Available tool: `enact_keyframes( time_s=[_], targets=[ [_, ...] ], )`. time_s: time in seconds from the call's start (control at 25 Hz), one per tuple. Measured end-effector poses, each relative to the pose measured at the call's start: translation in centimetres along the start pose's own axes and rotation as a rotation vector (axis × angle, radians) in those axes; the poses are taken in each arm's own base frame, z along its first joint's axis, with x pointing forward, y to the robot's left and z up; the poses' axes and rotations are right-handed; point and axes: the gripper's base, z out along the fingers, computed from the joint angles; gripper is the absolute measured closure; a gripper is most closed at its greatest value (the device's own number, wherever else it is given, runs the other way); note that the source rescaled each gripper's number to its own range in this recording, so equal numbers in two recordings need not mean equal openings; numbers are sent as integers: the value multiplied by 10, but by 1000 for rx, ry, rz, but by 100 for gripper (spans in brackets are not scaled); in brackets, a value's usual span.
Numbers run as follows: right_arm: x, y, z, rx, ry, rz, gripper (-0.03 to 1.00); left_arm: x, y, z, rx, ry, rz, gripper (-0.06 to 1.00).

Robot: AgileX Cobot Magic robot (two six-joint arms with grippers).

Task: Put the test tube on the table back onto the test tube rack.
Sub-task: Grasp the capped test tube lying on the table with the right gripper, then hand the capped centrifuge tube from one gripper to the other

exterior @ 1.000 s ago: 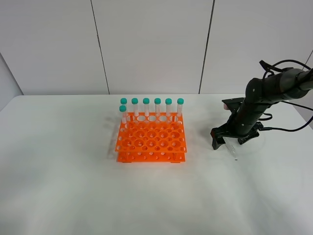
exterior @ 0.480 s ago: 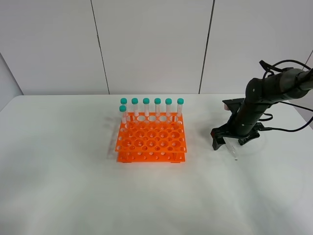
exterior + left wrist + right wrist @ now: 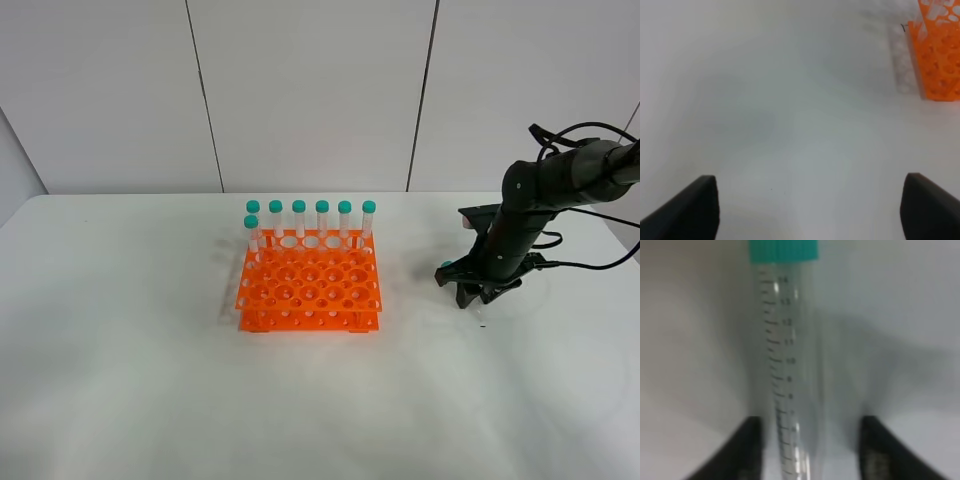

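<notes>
The test tube (image 3: 787,365), clear with a teal-green cap, lies on the white table (image 3: 150,350) at the right. In the high view only its cap (image 3: 446,266) shows beside the gripper. My right gripper (image 3: 474,296) is down over the tube. In the right wrist view its two fingers (image 3: 747,450) stand on either side of the tube's lower part. One finger is close to the tube but not touching; the other has a wider gap. The orange test tube rack (image 3: 310,285) stands mid-table, well to the left. My left gripper (image 3: 810,200) is open and empty over bare table.
Several identical teal-capped tubes (image 3: 310,215) stand upright along the rack's back row and its far left. The rack's corner (image 3: 940,55) shows in the left wrist view. Black cables (image 3: 590,262) trail behind the right arm. The left arm is out of the high view.
My right gripper's fingers, wide apart earlier, have drawn in around the tube. The tube's teal cap now shows beside the gripper. Rack and left gripper have not moved.
</notes>
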Motion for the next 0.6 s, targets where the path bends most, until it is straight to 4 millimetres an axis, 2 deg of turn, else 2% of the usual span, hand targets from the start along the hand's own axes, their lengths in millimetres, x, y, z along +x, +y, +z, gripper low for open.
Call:
enact_keyframes(
  time_s=[0.04, 0.08, 0.12, 0.24, 0.36, 0.48, 0.6],
  targets=[
    [0, -1, 0, 6, 0, -6, 90, 0, 0, 0, 0, 0, 0, -6],
    [0, -1, 0, 12, 2, -12, 97, 0, 0, 0, 0, 0, 0, -6],
    [1, -1, 0, 16, 7, -17, 94, 0, 0, 0, 0, 0, 0, -6],
    [2, -2, 0, 24, 22, -28, 94, 0, 0, 0, 0, 0, 0, -6],
    [0, -2, -10, 24, 24, -28, 94, 0, 0, 0, 0, 0, 0, -6],
    [-7, -1, -43, 26, -19, -29, 94, 0, 0, 0, 0, 0, 0, -6],
    [-11, 0, -94, 31, -109, -30, 94, 0, 0, 0, 0, 0, 0, -6]
  ],
)
